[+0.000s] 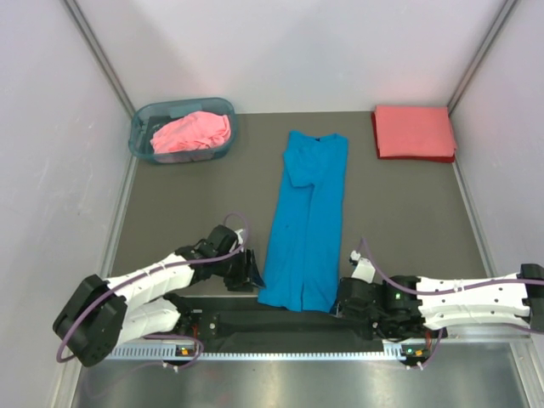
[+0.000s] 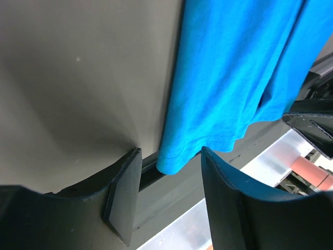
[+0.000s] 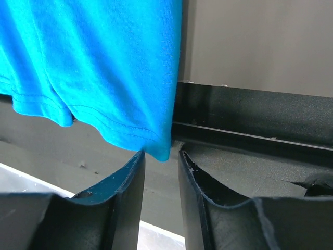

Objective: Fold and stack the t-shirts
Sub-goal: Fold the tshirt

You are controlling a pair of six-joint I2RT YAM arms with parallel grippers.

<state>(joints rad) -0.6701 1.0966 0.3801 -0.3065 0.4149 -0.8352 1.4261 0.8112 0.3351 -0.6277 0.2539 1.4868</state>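
Lengthwise folded, the bright blue t-shirt (image 1: 308, 223) lies as a narrow strip in the middle of the grey table (image 1: 187, 204), hem at the near edge. The left gripper (image 2: 169, 156) stands wide around one hem corner. The right gripper (image 3: 161, 156) is narrowly parted just under the other corner. Pale walls enclose the table.

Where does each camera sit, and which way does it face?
Top view: above and behind the arms, facing down; both arms, the blue t-shirt, the basket and the red t-shirt show.
Left wrist: on the left arm, facing the shirt's near left corner; the left gripper frames the view.
Right wrist: on the right arm, facing the near right corner past the right gripper.
Shared: both wrist views show the blue t-shirt's hem.
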